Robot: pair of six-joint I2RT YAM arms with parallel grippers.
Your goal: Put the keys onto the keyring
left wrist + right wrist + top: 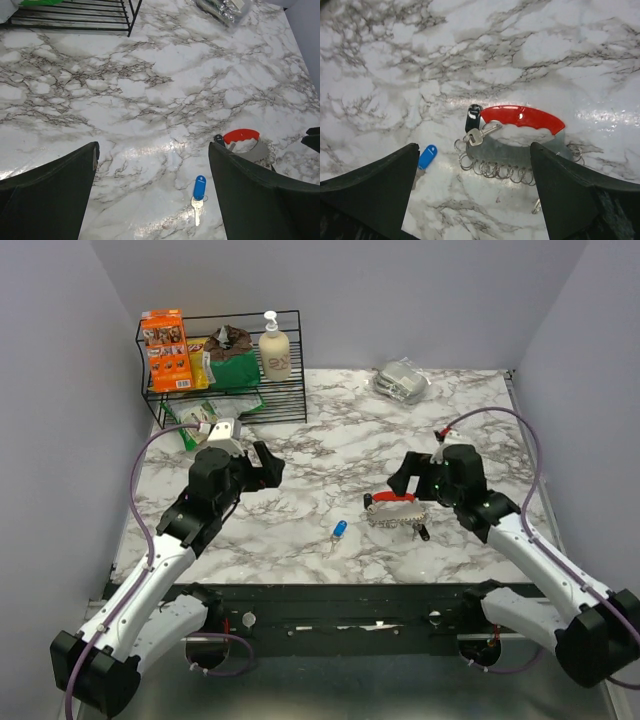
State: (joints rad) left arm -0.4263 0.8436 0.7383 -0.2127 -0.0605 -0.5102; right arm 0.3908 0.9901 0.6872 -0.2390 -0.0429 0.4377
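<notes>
1. The left jaws are seen spread wide with nothing between them. Only the dark inner faces of the fingers are caught in the left wrist view, and their bases are cut off by the bottom edge.
2. The right jaws are likewise held wide apart and empty above the keyring (520,150), with both fingers cropped at the frame's lower corners.
3. The keyring is laid flat on the marble bench (320,440), right of centre. From the left wrist, its near part is hidden behind the finger, but all of the red clip (242,136) is shown.
4. A small piece by the right finger, at the near end of the ring chain (495,171), cannot be made out.
5. The keyring's long axis is run left to right across the bench in the top view, with the red clip on the far side and the chain curved along the near side.
6. A silver key (480,136) and a black-headed key (472,118) are found at the clip's left end.
7. The blue-headed key (340,530) is set apart, just left of the keyring, with its head pointed away from the arm bases and its blade toward them.
</notes>
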